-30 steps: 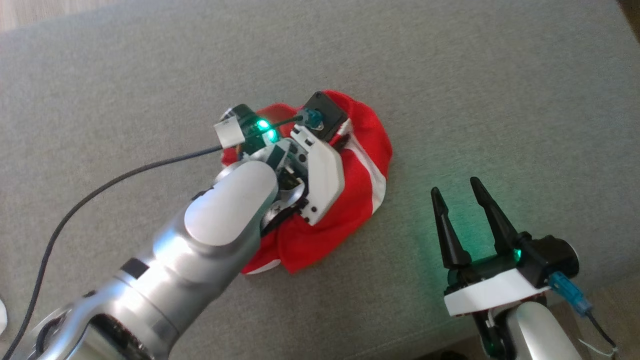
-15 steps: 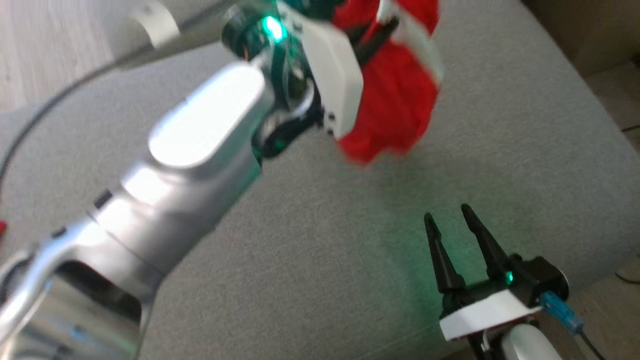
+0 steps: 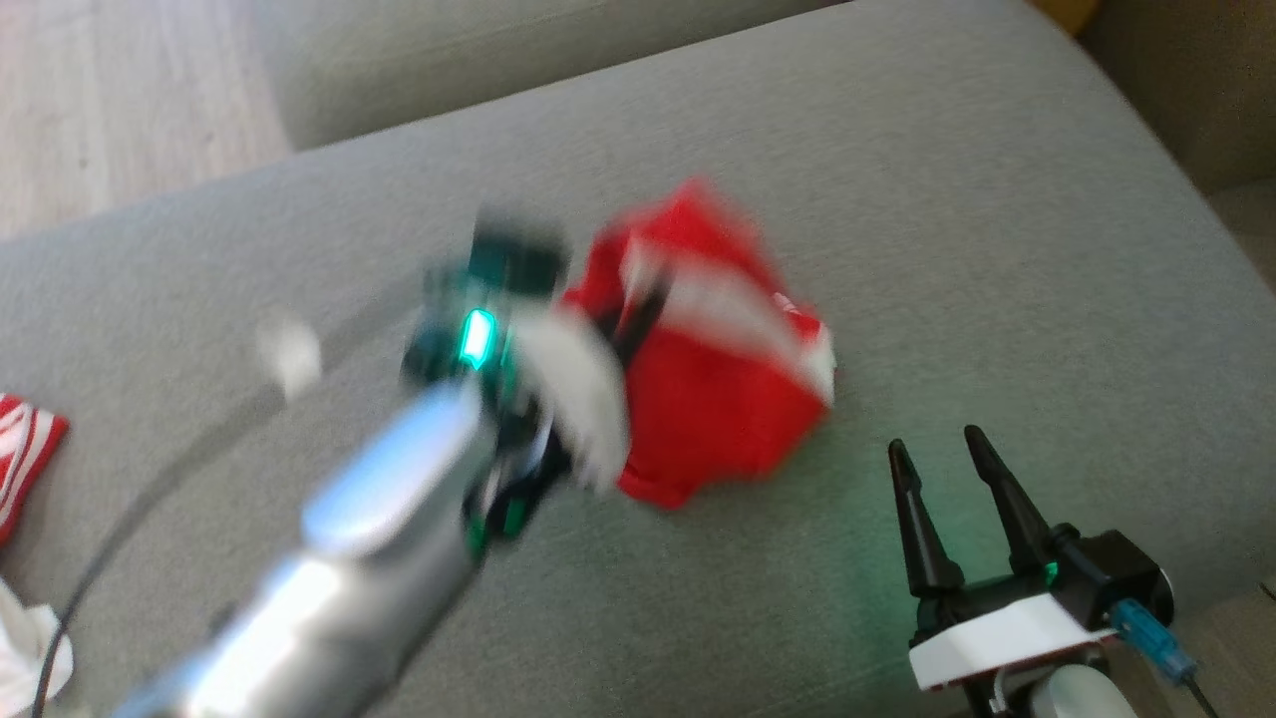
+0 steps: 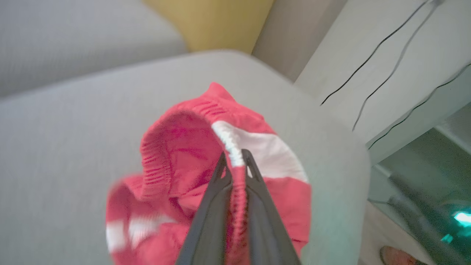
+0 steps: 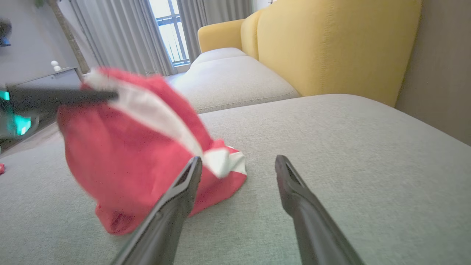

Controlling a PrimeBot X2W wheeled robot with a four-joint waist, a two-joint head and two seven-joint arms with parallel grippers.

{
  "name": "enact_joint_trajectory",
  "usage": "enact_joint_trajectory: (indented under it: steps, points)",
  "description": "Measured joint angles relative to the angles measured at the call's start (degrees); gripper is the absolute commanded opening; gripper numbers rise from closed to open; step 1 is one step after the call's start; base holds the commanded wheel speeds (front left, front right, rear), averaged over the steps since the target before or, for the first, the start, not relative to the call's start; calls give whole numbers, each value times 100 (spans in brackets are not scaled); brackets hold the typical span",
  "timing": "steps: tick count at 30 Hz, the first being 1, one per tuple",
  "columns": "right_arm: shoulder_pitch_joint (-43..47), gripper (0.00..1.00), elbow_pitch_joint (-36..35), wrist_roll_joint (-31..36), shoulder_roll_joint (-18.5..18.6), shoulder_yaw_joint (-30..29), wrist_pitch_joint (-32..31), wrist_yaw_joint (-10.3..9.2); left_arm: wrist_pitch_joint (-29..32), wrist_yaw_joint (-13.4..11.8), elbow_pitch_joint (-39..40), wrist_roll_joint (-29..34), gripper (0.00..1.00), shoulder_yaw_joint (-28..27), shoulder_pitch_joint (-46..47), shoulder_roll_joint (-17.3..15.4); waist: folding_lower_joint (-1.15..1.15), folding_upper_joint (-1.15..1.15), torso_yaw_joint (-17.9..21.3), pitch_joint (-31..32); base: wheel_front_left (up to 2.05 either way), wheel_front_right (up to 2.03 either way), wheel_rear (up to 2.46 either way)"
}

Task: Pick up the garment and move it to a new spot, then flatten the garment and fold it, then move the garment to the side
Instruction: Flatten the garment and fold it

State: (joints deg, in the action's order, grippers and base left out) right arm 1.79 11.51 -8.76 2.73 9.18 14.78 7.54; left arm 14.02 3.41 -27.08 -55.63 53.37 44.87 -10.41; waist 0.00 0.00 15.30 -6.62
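Note:
The garment (image 3: 728, 389) is red with white stripes and an elastic waistband. It hangs bunched from my left gripper (image 3: 638, 309), which is blurred with motion. In the left wrist view the left gripper (image 4: 234, 156) is shut on the waistband of the garment (image 4: 176, 147). In the right wrist view the garment (image 5: 121, 147) has its lower end touching the grey cushion (image 5: 331, 147). My right gripper (image 3: 935, 444) stands open and holds nothing, near the cushion's front right edge. The right gripper (image 5: 239, 160) is just to the right of the cloth.
The grey sofa cushion (image 3: 947, 199) ends close on the right and front. Another red-and-white cloth (image 3: 25, 449) lies at the far left, with a white cloth (image 3: 30, 648) below it. A yellow sofa back (image 5: 331, 44) stands behind. Cables (image 4: 386, 48) run beyond the cushion.
The left gripper raised the garment off the cushion, swung it high, then brought it down until its lower end touches. The head camera has shifted. The right gripper stayed open.

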Motion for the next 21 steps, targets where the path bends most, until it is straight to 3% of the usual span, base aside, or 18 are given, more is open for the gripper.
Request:
enact_joint_trajectory:
  steps: [4,7,8,9,13,21]
  points:
    - [-6,100,-38,30,-4,-29,0,0,-337,-124,-127,20,0,188,-1014,-159,0,0,-166,-147,0,0,0]
    - [-8,100,-48,68,-4,-77,0,0,-538,-146,-1,20,45,274,-1380,-113,0,0,-309,-219,0,0,0]
    - [-9,100,-48,82,-3,-92,0,0,-589,-144,59,20,66,292,-1432,-98,0,0,-355,-236,0,0,0]
    - [-10,100,-48,87,-4,-100,0,0,-646,-129,143,-11,98,291,-1485,-88,0,0,-399,-249,0,0,0]
    - [-10,100,-44,89,-4,-98,0,0,-886,-93,411,5,100,337,-1606,-86,0,0,-536,-248,0,0,0]
    - [-10,100,-27,124,-4,-60,0,0,-1250,-543,935,333,100,352,-1672,-278,0,0,-547,-165,0,0,0]
